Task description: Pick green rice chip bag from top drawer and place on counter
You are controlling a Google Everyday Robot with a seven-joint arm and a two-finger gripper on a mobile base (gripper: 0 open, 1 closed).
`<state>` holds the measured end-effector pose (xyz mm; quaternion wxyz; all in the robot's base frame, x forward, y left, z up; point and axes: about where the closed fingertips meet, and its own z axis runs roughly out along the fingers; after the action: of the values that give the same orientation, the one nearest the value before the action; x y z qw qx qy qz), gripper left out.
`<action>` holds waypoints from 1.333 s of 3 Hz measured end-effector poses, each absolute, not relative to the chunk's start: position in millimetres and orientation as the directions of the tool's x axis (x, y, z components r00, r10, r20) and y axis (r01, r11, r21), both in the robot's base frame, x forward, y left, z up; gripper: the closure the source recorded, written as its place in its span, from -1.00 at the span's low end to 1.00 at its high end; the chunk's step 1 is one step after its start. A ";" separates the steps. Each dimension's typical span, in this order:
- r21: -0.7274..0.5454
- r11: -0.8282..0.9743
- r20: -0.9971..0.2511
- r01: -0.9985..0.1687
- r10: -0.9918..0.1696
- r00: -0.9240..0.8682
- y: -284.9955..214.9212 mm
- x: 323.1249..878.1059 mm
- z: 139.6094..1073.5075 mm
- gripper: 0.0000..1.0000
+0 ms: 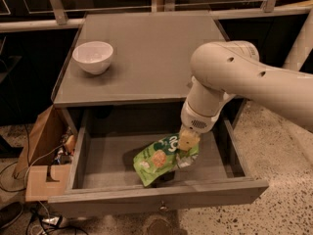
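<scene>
Green rice chip bag (157, 159) hangs tilted in the open top drawer (156, 202), its two-o'clock corner clamped in the gripper (188, 142). Grasp looks done; carrying it up to the counter (151, 58), at twelve o'clock, and releasing remain.

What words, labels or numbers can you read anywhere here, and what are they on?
On the green rice chip bag, gripped by the end effector in the top drawer: white lettering, too blurred to read.
On the white bowl and the counter: no text visible.
</scene>
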<state>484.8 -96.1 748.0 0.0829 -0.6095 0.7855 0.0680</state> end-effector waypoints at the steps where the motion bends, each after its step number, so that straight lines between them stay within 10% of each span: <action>1: -0.016 0.234 -0.225 -0.972 -0.948 -0.224 -101.9 474.6 780.0 1.00; 4: -0.159 0.166 -0.246 -0.973 -0.961 -0.124 -89.0 420.6 862.0 1.00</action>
<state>420.6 -89.0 862.0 0.1467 -0.6453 0.7494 0.0201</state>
